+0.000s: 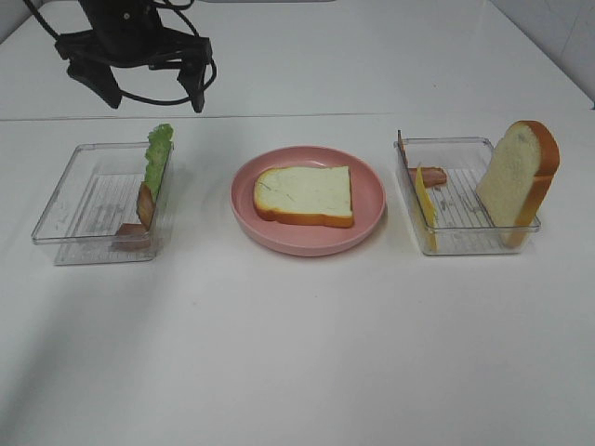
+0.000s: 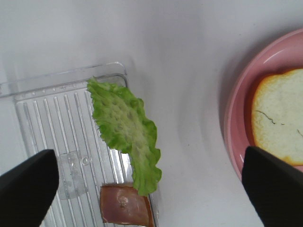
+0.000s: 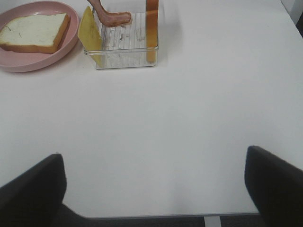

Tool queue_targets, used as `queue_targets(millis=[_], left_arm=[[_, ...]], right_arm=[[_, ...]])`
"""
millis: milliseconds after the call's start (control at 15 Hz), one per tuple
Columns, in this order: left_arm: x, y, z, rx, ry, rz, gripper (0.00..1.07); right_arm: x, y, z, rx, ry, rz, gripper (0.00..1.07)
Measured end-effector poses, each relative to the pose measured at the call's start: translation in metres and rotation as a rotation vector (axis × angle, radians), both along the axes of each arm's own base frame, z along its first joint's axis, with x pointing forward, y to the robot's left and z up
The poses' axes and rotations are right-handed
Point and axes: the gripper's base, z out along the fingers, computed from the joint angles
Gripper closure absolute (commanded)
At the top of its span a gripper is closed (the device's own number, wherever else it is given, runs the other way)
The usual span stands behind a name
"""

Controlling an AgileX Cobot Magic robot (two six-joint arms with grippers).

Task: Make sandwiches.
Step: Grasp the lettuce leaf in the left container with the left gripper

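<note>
Left gripper point(image 2: 148, 158) is held spread above lettuce point(image 2: 123, 127) leaned for pinching; right gripper point(image 3: 154, 156) is spread. Bread point(image 1: 305, 193) is laid as base.

Clear trays, two: left tray point(image 1: 98, 200) and right tray point(image 1: 460, 200); pink plate point(image 1: 372, 200), one. Bread, two: flat bread slice point(image 1: 305, 193), upright bread slice point(image 1: 516, 177); lettuce leaf point(image 1: 158, 153), one; cheese slice point(image 1: 426, 200), one. Bacon, at least two: left bacon piece point(image 1: 145, 204), right bacon piece point(image 1: 432, 175); exact count unclear.

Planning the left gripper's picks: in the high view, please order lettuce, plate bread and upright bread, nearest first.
1. Lettuce in left tray, nearest the left gripper.
2. Bread slice on pink plate, centre.
3. Upright bread slice in right tray, far side.
</note>
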Motion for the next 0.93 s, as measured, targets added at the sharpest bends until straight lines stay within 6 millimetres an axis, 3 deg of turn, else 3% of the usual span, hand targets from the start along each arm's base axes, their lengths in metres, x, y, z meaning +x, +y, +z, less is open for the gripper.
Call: queue_targets(millis=[267, 933], left_arm=[[0.008, -0.003, -0.041, 0.013, 0.067, 0.002, 0.06], [0.015, -0.005, -0.08, 0.025, 0.111, 0.025, 0.17]], right_arm=[[0.0, 0.0, 0.0, 0.0, 0.0, 0.0, 0.09], [0.0, 0.0, 0.0, 0.0, 0.0, 0.0, 0.09]])
